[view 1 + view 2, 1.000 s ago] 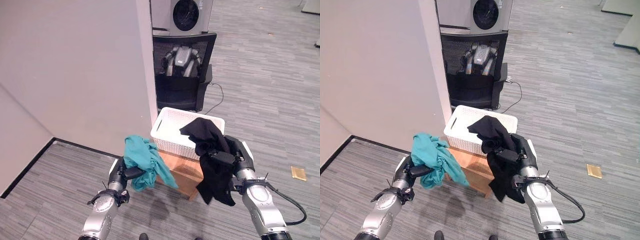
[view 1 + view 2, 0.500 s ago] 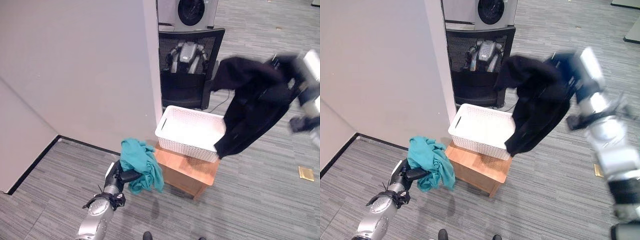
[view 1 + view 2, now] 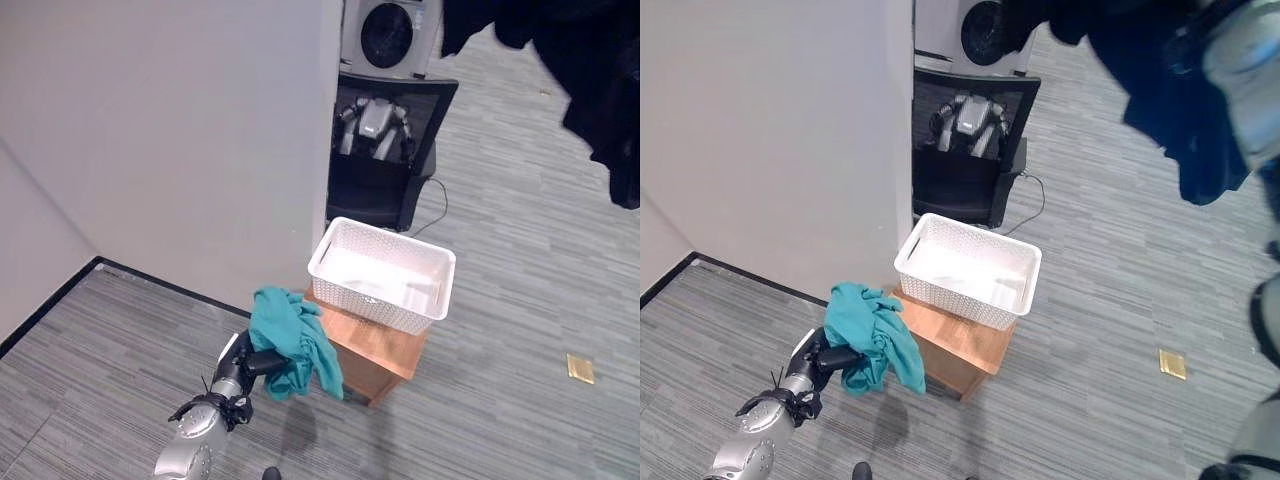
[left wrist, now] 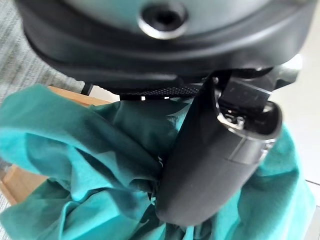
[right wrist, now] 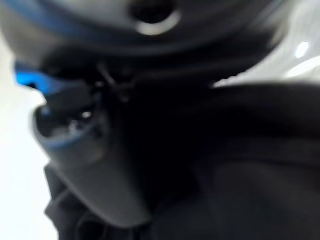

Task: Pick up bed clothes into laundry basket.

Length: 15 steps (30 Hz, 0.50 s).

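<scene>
Near the lower middle of the left eye view, the left hand point(image 3: 243, 367) holds a crumpled teal cloth garment point(image 3: 290, 340), which hangs low against the left side of a small wooden stand point(image 3: 385, 352). On this stand sits the white perforated plastic laundry basket point(image 3: 382, 274), up and to the right of that hand; it looks empty inside. A black cloth garment point(image 3: 590, 70) hangs at the upper right corner, high above the basket and to its right.

At the upper right of the right eye view, the black garment drapes from the raised right arm.

Close up in the left wrist view, the thumb point(image 4: 220, 150) presses into the teal folds, so this hand is clenched on the cloth.

Close up in the right wrist view, the right hand point(image 5: 85, 150) appears to clamp the black fabric. I judge the left hand is nearer to the basket.
</scene>
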Tool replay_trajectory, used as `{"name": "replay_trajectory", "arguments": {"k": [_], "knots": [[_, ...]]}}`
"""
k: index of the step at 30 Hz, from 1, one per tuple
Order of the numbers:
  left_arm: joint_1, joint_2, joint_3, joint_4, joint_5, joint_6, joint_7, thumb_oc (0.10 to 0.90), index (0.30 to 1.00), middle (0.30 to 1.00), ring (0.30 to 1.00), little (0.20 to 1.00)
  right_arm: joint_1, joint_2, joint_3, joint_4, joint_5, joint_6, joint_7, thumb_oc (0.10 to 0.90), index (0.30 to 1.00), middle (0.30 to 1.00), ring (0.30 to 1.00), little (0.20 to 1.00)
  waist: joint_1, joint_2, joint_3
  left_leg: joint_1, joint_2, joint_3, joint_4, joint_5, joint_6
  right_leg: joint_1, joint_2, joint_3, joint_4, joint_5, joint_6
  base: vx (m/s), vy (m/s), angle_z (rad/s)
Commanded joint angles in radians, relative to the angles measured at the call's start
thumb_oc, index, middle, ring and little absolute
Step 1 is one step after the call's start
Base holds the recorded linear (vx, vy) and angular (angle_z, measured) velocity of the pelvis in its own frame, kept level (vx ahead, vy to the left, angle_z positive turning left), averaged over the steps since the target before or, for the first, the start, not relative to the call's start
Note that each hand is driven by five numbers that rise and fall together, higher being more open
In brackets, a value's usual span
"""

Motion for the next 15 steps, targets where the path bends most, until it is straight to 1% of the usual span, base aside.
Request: {"name": "replay_trajectory", "arguments": {"k": [1, 2, 3, 6, 9, 10, 13, 15], "knots": [[-0.080, 0.067, -0.010, -0.144, -0.031, -0.095, -0.031, 0.400, 0.300, 0.300, 0.300, 0.300, -0.142, -0.019, -0.010, 0.055, -0.048, -0.008, -0.060, 0.400, 0.300, 0.300, 0.300, 0.300, 0.058, -0.067, -0.052, -0.034, 0.000, -0.030, 0.001, 0.013, -0.035, 0.080, -0.017, -0.047, 0.057, -0.042, 0.056, 0.00, -0.002, 0.07], [-0.086, 0.068, -0.021, -0.145, -0.035, -0.090, -0.031, 0.400, 0.300, 0.300, 0.300, 0.300, -0.144, 0.017, -0.004, 0.100, -0.069, 0.002, -0.058, 0.400, 0.300, 0.300, 0.300, 0.300, 0.070, -0.070, -0.049, -0.041, 0.000, -0.035, 0.001, 0.015, -0.035, 0.080, -0.016, -0.053, 0.051, -0.040, 0.056, 0.00, -0.003, 0.11], [-0.086, 0.067, -0.020, -0.145, -0.035, -0.090, -0.031, 0.400, 0.300, 0.300, 0.300, 0.300, -0.145, 0.018, -0.003, 0.101, -0.069, 0.001, -0.059, 0.400, 0.300, 0.300, 0.300, 0.300, 0.070, -0.069, -0.050, -0.042, 0.000, -0.035, 0.001, 0.015, -0.035, 0.080, -0.016, -0.054, 0.051, -0.040, 0.056, -0.01, -0.006, 0.13], [-0.088, 0.066, -0.031, -0.149, -0.037, -0.087, -0.034, 0.400, 0.300, 0.300, 0.300, 0.300, -0.159, 0.055, 0.021, 0.167, -0.110, 0.012, -0.050, 0.400, 0.300, 0.300, 0.300, 0.300, 0.078, -0.070, -0.047, -0.052, -0.004, -0.044, 0.001, 0.017, -0.036, 0.081, -0.015, -0.061, 0.045, -0.037, 0.057, 0.00, 0.000, 0.18], [-0.085, 0.067, -0.033, -0.151, -0.035, -0.084, -0.037, 0.400, 0.300, 0.300, 0.300, 0.300, -0.176, 0.068, 0.047, 0.203, -0.137, 0.015, -0.046, 0.400, 0.300, 0.300, 0.300, 0.300, 0.081, -0.068, -0.046, -0.054, -0.006, -0.049, 0.001, 0.017, -0.036, 0.084, -0.013, -0.066, 0.040, -0.037, 0.057, 0.01, 0.009, 0.19], [-0.083, 0.070, -0.037, -0.151, -0.038, -0.081, -0.041, 0.400, 0.300, 0.300, 0.300, 0.300, -0.192, 0.082, 0.061, 0.252, -0.146, 0.019, -0.046, 0.400, 0.300, 0.300, 0.300, 0.300, 0.083, -0.067, -0.045, -0.057, -0.009, -0.054, 0.001, 0.017, -0.037, 0.087, -0.013, -0.071, 0.035, -0.035, 0.057, 0.01, 0.006, 0.22], [-0.078, 0.073, -0.046, -0.149, -0.041, -0.077, -0.044, 0.400, 0.300, 0.300, 0.300, 0.300, -0.224, 0.106, 0.087, 0.320, -0.173, 0.025, -0.046, 0.400, 0.300, 0.300, 0.300, 0.300, 0.087, -0.063, -0.048, -0.060, -0.011, -0.060, 0.001, 0.018, -0.037, 0.094, -0.014, -0.079, 0.027, -0.033, 0.059, 0.01, 0.005, 0.05], [-0.080, 0.073, -0.049, -0.148, -0.041, -0.076, -0.044, 0.400, 0.300, 0.300, 0.300, 0.300, -0.232, 0.113, 0.091, 0.332, -0.177, 0.026, -0.050, 0.400, 0.300, 0.300, 0.300, 0.300, 0.088, -0.062, -0.048, -0.061, -0.012, -0.062, 0.001, 0.018, -0.037, 0.095, -0.014, -0.079, 0.026, -0.033, 0.059, 0.00, 0.000, 0.00]]}}
